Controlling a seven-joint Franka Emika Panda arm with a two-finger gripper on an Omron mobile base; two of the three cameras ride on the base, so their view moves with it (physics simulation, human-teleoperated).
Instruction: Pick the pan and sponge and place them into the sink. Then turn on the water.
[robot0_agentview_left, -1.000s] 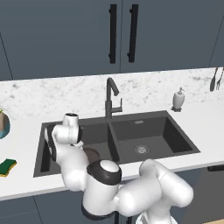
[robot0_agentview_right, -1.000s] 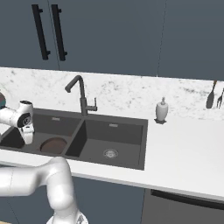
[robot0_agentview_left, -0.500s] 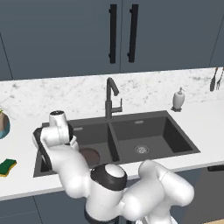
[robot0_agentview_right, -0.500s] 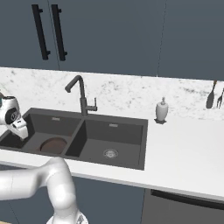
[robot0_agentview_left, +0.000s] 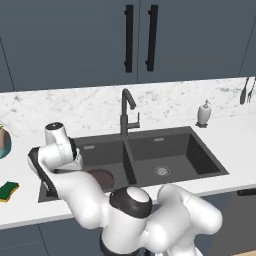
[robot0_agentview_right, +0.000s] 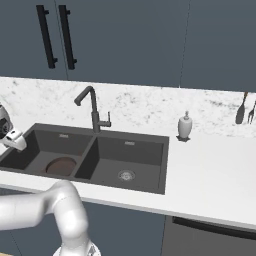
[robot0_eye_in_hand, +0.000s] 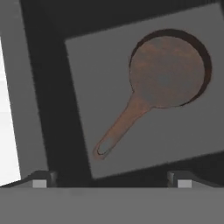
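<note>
dark-brown pan (robot0_eye_in_hand: 168, 72), dark-grey sink (robot0_agentview_left: 200, 155), green-and-yellow sponge (robot0_agentview_left: 8, 190), plain white counter (robot0_agentview_left: 100, 107).

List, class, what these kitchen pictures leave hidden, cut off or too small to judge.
- Pan: in the left base view, the arm covers its handle and near side.
- Sponge: cut by that view's left edge.
- Gripper: hand view shows only its fingertips, above the sink.
- Utensils on the wall: too small to identify.
- Soap dispenser: fill level unreadable.
</note>
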